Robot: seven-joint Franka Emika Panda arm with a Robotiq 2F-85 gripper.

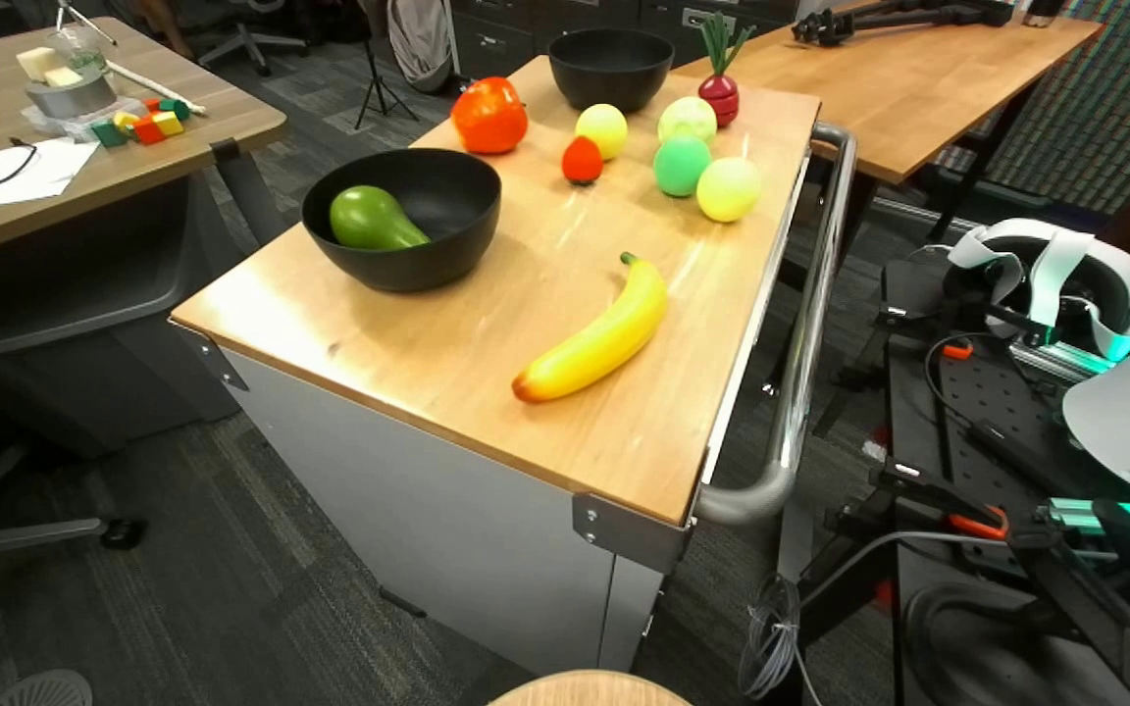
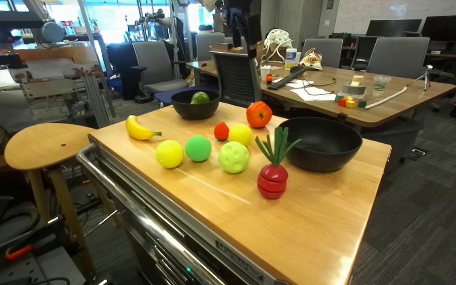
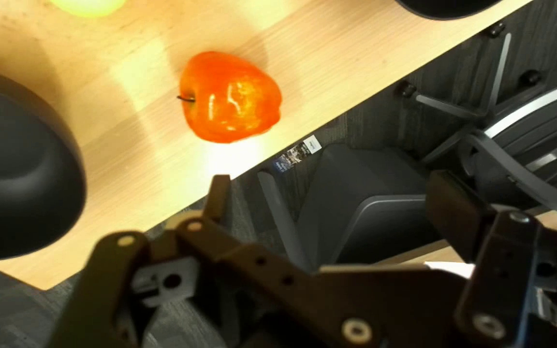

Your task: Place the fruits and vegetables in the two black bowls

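Observation:
A black bowl [image 1: 428, 270] holds a green pear-shaped item [image 1: 369, 218]. A second black bowl [image 2: 321, 146] is empty; it shows at the left of the wrist view [image 3: 65, 145]. A red-orange apple [image 3: 230, 96] lies between the bowls. A yellow banana [image 1: 596, 338], a strawberry [image 1: 583, 160], a red beet with green leaves [image 2: 272, 181], a green ball [image 2: 198, 148], a dimpled pale-green ball [image 2: 233, 157] and two yellow round fruits [image 2: 169, 154] [image 2: 240, 135] lie on the wooden top. My gripper [image 3: 336, 208] is open and empty, above and beyond the table edge; it hangs at the top of an exterior view [image 2: 246, 39].
The wooden cart top [image 1: 447, 343] has a metal handle bar [image 1: 800, 373] along one side. A round stool [image 2: 46, 144] stands at one end. A desk [image 2: 402, 99] with toy blocks, tape and papers and an office chair [image 2: 238, 75] stand beyond the apple side.

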